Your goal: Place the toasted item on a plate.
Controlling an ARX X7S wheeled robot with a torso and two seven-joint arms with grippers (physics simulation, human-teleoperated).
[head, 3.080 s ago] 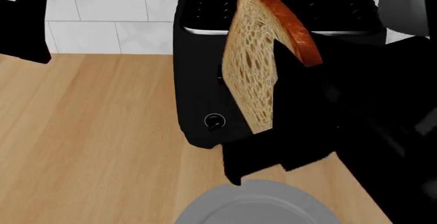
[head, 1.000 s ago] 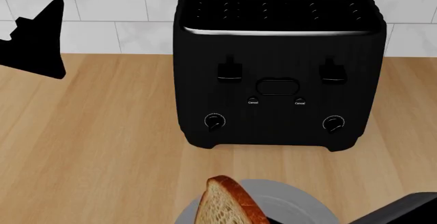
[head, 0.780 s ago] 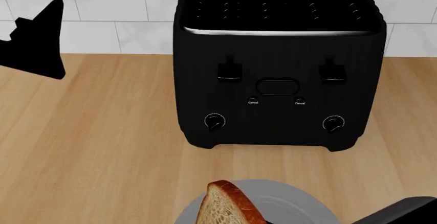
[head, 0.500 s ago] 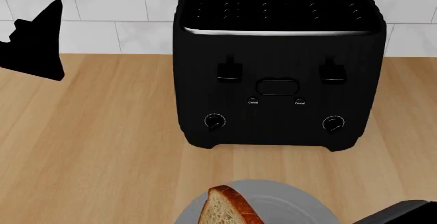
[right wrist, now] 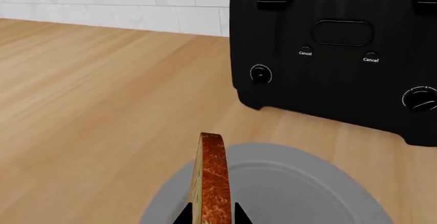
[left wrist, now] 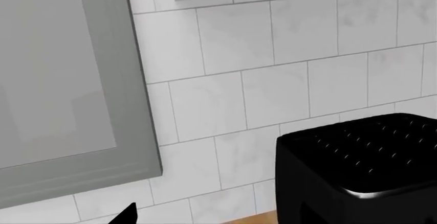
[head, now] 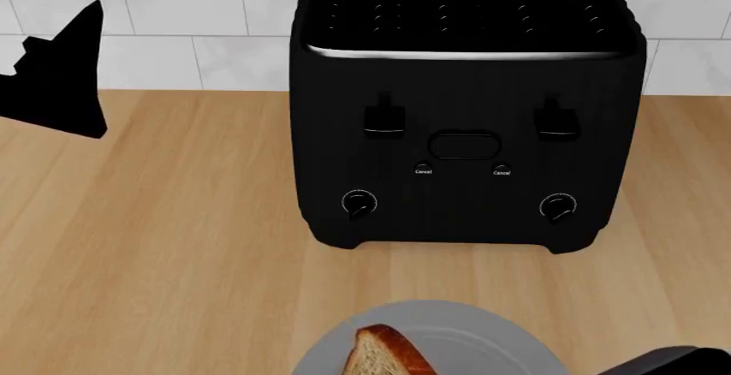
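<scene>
The toasted slice (head: 383, 354) stands on edge over the grey plate (head: 502, 341) at the near edge of the head view, in front of the black toaster (head: 463, 118). In the right wrist view my right gripper (right wrist: 212, 216) is shut on the slice (right wrist: 213, 175), one fingertip on each face, crust edge towards the camera, with the plate (right wrist: 307, 193) beneath it. Whether the slice touches the plate is hidden. My left gripper (head: 63, 45) hangs open and empty at the far left, near the tiled wall; one of its fingertips (left wrist: 127, 215) shows in the left wrist view.
The toaster (right wrist: 334, 45) stands on the wooden counter (head: 149, 238) just behind the plate, its slots (left wrist: 372, 150) empty. A white tiled wall (left wrist: 273, 81) and a grey cabinet frame (left wrist: 68, 106) lie behind. My right arm (head: 674, 362) shows at the bottom right corner.
The slice has gone from in front of the toaster down over the plate and kept sinking through the last second. The right arm dropped lower in view. The left gripper barely moved.
</scene>
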